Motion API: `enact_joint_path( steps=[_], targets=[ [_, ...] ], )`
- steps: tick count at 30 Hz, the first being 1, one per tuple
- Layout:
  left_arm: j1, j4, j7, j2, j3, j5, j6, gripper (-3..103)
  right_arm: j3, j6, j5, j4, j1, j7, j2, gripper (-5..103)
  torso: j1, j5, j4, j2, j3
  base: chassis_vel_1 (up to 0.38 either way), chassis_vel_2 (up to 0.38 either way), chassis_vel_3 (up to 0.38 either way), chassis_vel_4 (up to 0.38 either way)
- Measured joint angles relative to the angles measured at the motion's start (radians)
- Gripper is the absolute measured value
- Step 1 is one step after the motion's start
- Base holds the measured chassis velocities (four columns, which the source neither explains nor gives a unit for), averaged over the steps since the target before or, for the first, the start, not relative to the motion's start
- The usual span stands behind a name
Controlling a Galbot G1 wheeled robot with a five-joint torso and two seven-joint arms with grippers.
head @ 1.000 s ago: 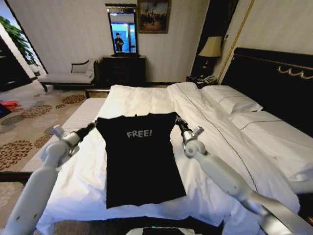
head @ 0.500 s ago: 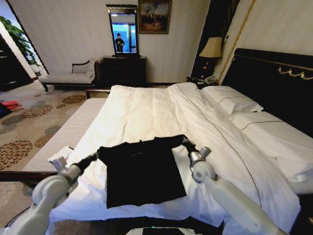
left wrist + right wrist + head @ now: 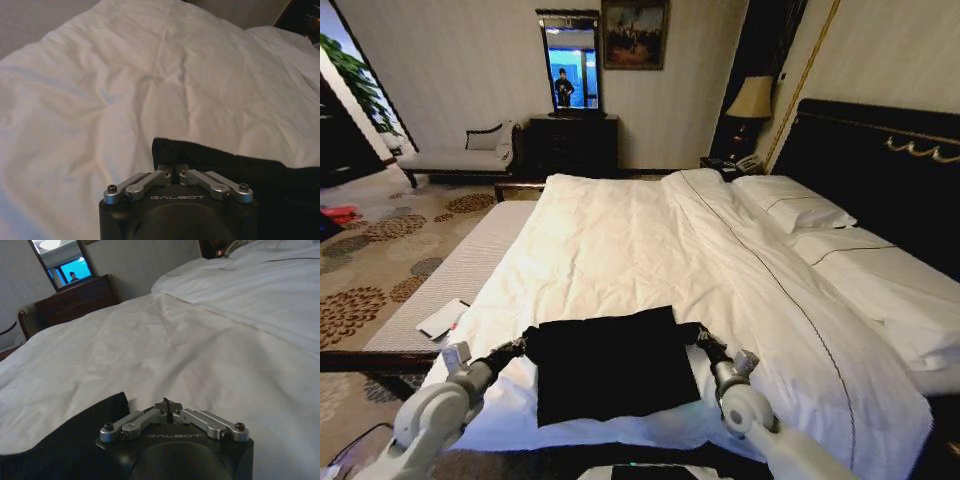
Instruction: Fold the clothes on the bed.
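Where the bed [image 3: 650, 240] came nearest the robot, the black T-shirt [image 3: 610, 365] lay folded on the white duvet [image 3: 620, 250], a dark rectangle with no lettering showing. The left gripper [image 3: 525, 345] sat at the shirt's far left corner and the right gripper [image 3: 695, 333] at its far right corner, so the garment stretched between them, its near edge toward the near side of the bed.

In the left wrist view the left gripper [image 3: 173, 167] had its fingers drawn together, with the corner of the shirt [image 3: 240, 175] pinched between them and the fabric spreading off to one side. In the right wrist view the right gripper [image 3: 169, 405] was likewise closed tight; the shirt's [image 3: 65, 440] edge reached up beside it, though the cloth between the tips could not be made out clearly.

Beyond the shirt the duvet ran bare to the pillows [image 3: 795, 205] and dark headboard [image 3: 880, 150]. Farther off stood a lamp [image 3: 752, 98], a dresser [image 3: 573, 143] with a mirror [image 3: 570, 62], and a chaise [image 3: 460, 155].
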Motion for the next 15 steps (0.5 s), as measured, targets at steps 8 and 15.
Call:
enact_joint_path(
  steps=[8, 15],
  targets=[
    [0.061, -0.014, -0.004, -0.036, 0.002, 0.066, 0.032, 2, 0.0, 0.0, -0.034, -0.027, -0.016, 0.001, 0.019, 0, 0.0, -0.0001, 0.0002, 0.0, 0.0, 0.0, 0.0, 0.0, 0.0],
    [0.06, -0.046, -0.005, -0.056, -0.04, 0.016, 0.057, 15, 0.031, 0.007, -0.103, 0.002, -0.054, 0.015, 0.034, 13, 0.0, 0.0003, 0.0007, 0.0, 0.0, 0.0, 0.0, 0.0, 0.0]
  ],
)
